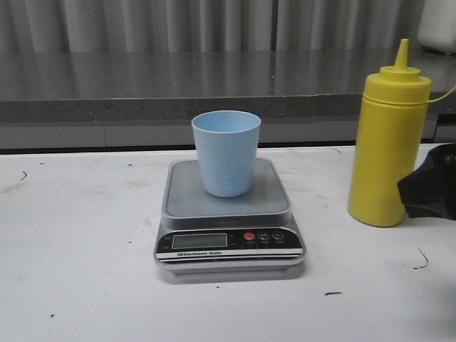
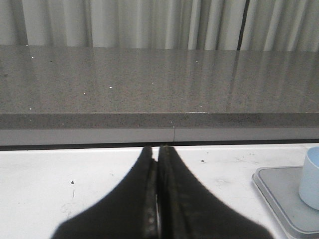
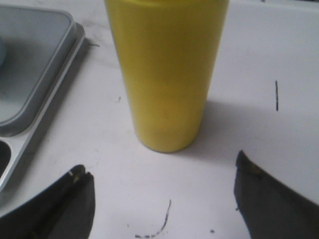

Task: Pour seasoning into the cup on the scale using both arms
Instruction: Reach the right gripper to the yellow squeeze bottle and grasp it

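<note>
The light blue cup (image 1: 226, 152) stands upright on the silver-grey scale (image 1: 228, 214) at the table's middle. The tall yellow seasoning bottle (image 1: 388, 139) stands upright to the right of the scale, on the white table. My right gripper (image 3: 162, 167) is open, its two fingers spread wide just short of the bottle's base (image 3: 167, 74), not touching it; in the front view only a black part of it (image 1: 431, 187) shows at the right edge. My left gripper (image 2: 158, 149) is shut with nothing in it, to the left of the scale (image 2: 284, 199) and cup (image 2: 311, 177).
A grey stone ledge (image 1: 142, 89) runs along the back of the white table (image 1: 78, 271), with curtains behind. Dark scuff marks (image 1: 422, 260) dot the tabletop near the right front.
</note>
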Robot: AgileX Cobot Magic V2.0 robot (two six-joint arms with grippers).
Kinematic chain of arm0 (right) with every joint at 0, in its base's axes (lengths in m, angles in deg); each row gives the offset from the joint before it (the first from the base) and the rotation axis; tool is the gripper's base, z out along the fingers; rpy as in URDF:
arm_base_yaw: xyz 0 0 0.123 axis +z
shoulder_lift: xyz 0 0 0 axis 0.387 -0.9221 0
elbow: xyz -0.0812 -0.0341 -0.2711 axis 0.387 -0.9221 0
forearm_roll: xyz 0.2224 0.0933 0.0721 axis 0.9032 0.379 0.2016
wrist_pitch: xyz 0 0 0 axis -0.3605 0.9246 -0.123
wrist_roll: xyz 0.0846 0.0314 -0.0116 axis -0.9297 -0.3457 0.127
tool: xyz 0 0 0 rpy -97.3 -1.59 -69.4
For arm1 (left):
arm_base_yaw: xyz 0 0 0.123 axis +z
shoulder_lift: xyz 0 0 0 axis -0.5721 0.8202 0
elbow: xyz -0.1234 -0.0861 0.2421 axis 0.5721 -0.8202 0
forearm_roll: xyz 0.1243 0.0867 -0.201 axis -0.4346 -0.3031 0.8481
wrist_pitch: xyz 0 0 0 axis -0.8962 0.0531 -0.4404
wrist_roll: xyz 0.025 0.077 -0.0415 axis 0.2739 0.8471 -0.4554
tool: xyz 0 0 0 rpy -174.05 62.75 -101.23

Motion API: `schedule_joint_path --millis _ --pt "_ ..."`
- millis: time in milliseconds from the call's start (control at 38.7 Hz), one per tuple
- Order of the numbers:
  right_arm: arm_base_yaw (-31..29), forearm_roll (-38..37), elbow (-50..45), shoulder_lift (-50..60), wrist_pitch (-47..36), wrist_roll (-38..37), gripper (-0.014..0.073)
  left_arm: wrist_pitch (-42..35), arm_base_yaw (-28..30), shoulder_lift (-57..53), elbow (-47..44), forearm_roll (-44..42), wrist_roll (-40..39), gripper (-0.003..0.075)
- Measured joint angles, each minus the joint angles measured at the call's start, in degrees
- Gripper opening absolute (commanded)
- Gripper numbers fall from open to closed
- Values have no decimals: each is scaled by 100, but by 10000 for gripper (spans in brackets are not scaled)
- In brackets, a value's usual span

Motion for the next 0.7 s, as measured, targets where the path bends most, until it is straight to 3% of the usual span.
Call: schedule_joint_path --millis 207,543,698 --pt "11 -27 -64 -725 -1383 -462 594 0 0 0 0 0 0 -20" --pt "11 -666 -64 -2209 -3724 -1021 594 0 0 0 0 0 0 -20" --pt "11 -670 -64 -2645 -4049 -1043 594 0 0 0 0 0 0 -20"
